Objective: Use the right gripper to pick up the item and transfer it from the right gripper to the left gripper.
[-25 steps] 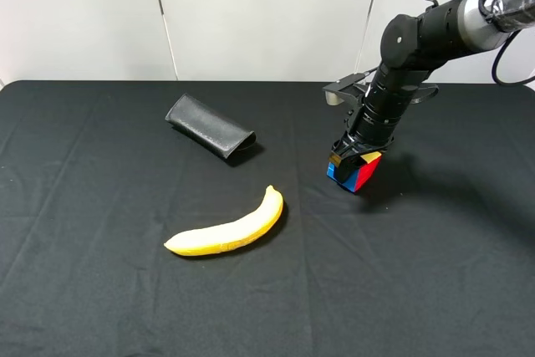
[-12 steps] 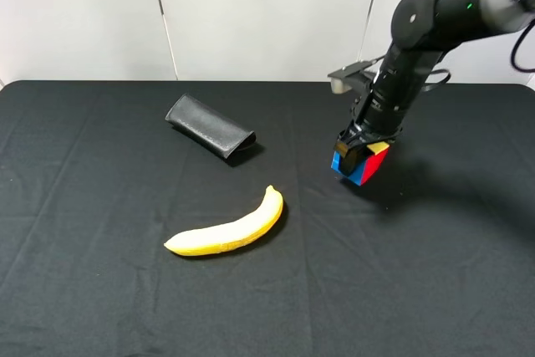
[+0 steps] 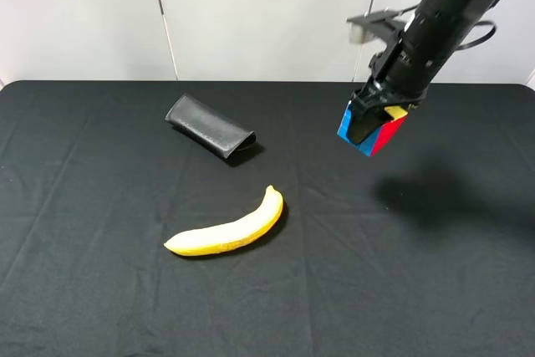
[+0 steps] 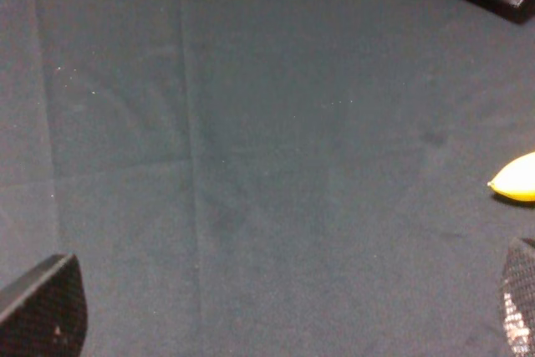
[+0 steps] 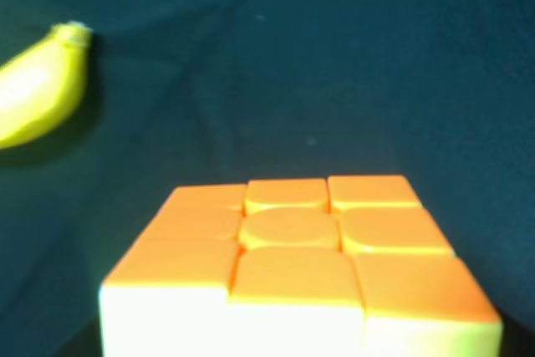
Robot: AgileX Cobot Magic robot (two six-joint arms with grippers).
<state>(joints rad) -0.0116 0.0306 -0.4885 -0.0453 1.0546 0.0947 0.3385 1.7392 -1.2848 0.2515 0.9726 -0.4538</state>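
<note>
Puzzle cube (image 3: 385, 134) hangs in mid-air, clamped at the tip of the right hand (image 3: 369, 124).

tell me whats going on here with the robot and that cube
The right hand is shut on a puzzle cube and holds it in the air above the black table, on its right side. The left hand is open over bare cloth and holds nothing, so the handover is not yet done. A banana and a black case lie untouched on the table.
</note>
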